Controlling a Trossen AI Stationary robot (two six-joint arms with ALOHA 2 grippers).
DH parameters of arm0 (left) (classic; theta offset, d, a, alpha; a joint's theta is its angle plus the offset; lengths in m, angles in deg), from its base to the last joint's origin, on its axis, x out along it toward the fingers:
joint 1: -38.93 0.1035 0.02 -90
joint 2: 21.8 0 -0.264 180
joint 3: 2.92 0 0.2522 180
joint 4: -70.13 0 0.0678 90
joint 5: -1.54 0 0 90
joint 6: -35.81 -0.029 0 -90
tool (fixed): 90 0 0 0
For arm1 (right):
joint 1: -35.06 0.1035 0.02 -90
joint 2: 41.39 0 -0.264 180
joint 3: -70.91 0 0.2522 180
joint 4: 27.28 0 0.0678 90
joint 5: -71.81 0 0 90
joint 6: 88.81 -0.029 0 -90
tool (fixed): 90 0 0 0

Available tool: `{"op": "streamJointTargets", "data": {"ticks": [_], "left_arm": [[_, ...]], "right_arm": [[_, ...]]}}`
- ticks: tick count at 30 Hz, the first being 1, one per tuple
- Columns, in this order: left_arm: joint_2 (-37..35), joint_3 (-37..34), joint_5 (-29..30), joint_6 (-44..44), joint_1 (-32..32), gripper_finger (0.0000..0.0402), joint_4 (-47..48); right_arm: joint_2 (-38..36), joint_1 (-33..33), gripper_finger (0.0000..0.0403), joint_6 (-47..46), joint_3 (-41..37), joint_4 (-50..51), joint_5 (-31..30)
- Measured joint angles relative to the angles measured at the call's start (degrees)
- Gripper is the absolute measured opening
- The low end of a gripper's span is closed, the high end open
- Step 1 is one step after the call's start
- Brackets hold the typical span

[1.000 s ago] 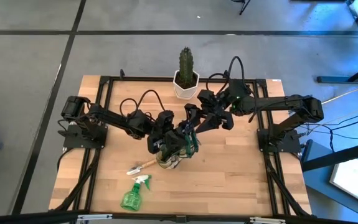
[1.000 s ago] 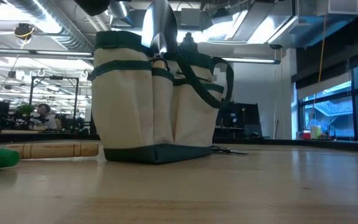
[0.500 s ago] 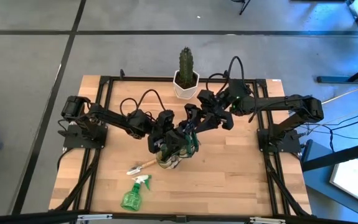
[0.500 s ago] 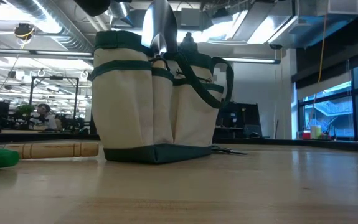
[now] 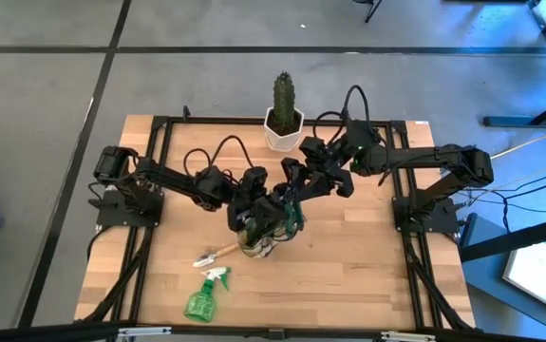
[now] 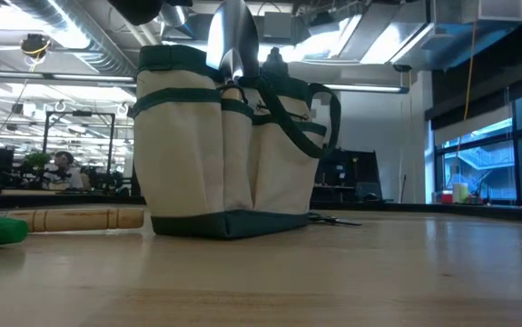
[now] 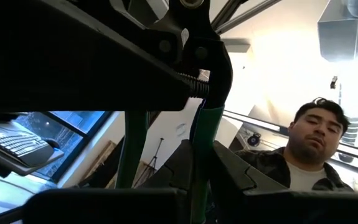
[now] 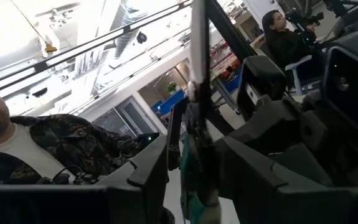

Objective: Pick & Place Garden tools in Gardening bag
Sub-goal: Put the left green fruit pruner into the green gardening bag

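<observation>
Grippers meeting over the gardening bag (image 5: 265,231) at mid-table.

High view: left gripper (image 5: 274,211), right gripper (image 5: 294,193); trowel (image 5: 217,254), spray bottle (image 5: 202,296) nearby. Wrist views: left clamped on a green bag handle (image 7: 211,134); right's fingers (image 8: 150,165) are part open around a thin tool (image 8: 198,93).

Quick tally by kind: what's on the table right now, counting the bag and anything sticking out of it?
Bag: 1
Spray bottle: 1
Wooden-handled tool lying beside the bag: 1
Trowel blade standing out of the bag: 1
Cactus in its pot: 1
Dark tool lying by the bag: 1
Total: 6
</observation>
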Motion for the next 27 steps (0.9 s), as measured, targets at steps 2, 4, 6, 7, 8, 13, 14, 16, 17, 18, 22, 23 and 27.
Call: {"op": "streamJointTargets", "data": {"ticks": [2, 4, 6, 7, 8, 13, 14, 16, 17, 18, 22, 23, 27], "left_arm": [[0.00, 0.00, 0.04, 0.01, 0.09, 0.0024, 0.13], [0.00, 0.00, 0.06, 0.00, 0.09, 0.0024, 0.08], [0.00, 0.00, 0.04, 0.00, 0.09, 0.0024, 0.11], [0.00, 0.00, 0.04, 0.02, 0.06, 0.0024, 0.11], [0.00, 0.00, 0.04, 0.00, 0.04, 0.0024, 0.08], [0.00, 0.00, 0.13, -0.02, 0.09, 0.0024, 0.23], [0.00, 0.00, 0.14, -0.01, 0.07, 0.0024, 0.28], [0.00, 0.00, 0.15, 0.00, 0.06, 0.0024, 0.28], [0.00, 0.00, 0.15, -0.02, 0.06, 0.0024, 0.28], [0.00, 0.00, 0.15, -0.02, 0.06, 0.0024, 0.26], [0.00, 0.00, 0.11, -0.01, 0.06, 0.0024, 0.27], [0.00, 0.00, 0.11, 0.15, 0.06, 0.0027, 0.27], [0.00, 0.00, 0.06, 4.57, 0.06, 0.0067, 0.28]], "right_arm": [[0.00, 0.00, 0.0151, 0.02, 0.00, 0.00, 0.02], [0.00, 0.00, 0.0149, 0.13, 0.00, 0.20, 0.00], [0.00, -0.06, 0.0142, 0.13, 0.00, 0.24, 0.01], [0.00, -0.16, 0.0136, 0.14, 0.00, 0.24, 0.02], [0.00, -0.26, 0.0128, 0.17, 0.00, 0.24, 0.03], [0.00, -0.33, 0.0080, 0.42, 0.00, 0.30, 0.28], [0.00, -0.33, 0.0070, 0.57, 0.00, 0.43, 0.28], [0.02, -0.33, 0.0053, 0.85, 0.00, 0.46, 0.30], [0.02, -0.33, 0.0047, 1.05, 0.00, 0.45, 0.30], [0.02, -0.33, 0.0043, 1.27, 0.00, 0.46, 0.34], [0.02, -0.35, 0.0037, 1.42, 0.00, 0.44, 0.48], [0.02, -0.35, 0.0036, 1.42, 0.00, 0.44, 0.48], [0.02, -0.35, 0.0035, 0.34, 0.00, 0.41, 0.68]]}}
